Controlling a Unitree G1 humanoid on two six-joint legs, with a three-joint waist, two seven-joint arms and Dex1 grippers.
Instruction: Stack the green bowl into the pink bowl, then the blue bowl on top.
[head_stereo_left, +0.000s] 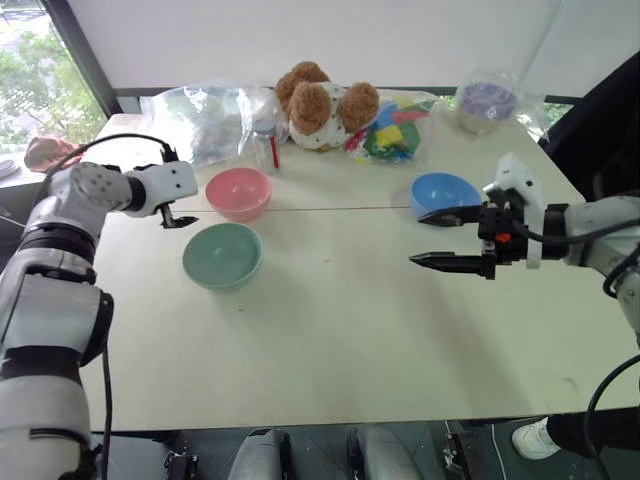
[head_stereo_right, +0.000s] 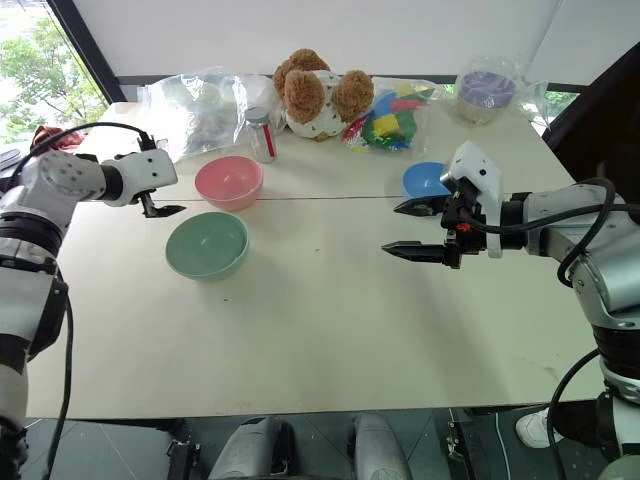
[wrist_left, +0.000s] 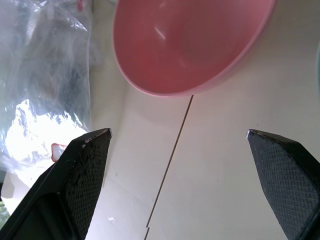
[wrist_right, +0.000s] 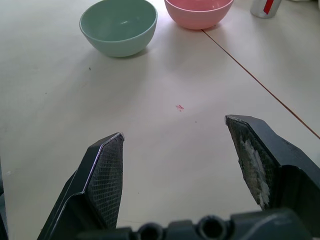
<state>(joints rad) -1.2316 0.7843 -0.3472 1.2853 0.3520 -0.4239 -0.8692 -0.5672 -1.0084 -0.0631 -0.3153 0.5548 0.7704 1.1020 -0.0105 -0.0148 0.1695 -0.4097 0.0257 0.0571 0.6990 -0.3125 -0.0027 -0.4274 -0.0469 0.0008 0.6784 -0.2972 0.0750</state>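
The green bowl (head_stereo_left: 222, 255) sits upright on the table's left half, with the pink bowl (head_stereo_left: 238, 193) just behind it. The blue bowl (head_stereo_left: 444, 195) stands on the right side, partly behind my right gripper. My left gripper (head_stereo_left: 180, 220) hovers open just left of the pink bowl and above the green bowl's far-left rim; the left wrist view looks past its fingers (wrist_left: 80, 175) at the pink bowl (wrist_left: 190, 45). My right gripper (head_stereo_left: 440, 238) is open and empty, pointing left over the table, and its wrist view shows the green bowl (wrist_right: 119, 27) and pink bowl (wrist_right: 198, 12) ahead.
Along the table's far edge lie a clear plastic bag (head_stereo_left: 200, 120), a small bottle (head_stereo_left: 266, 148), a teddy bear (head_stereo_left: 320, 105), a bag of coloured pieces (head_stereo_left: 395, 130) and a bagged purple item (head_stereo_left: 487, 102). A seam line (head_stereo_left: 330, 209) crosses the tabletop.
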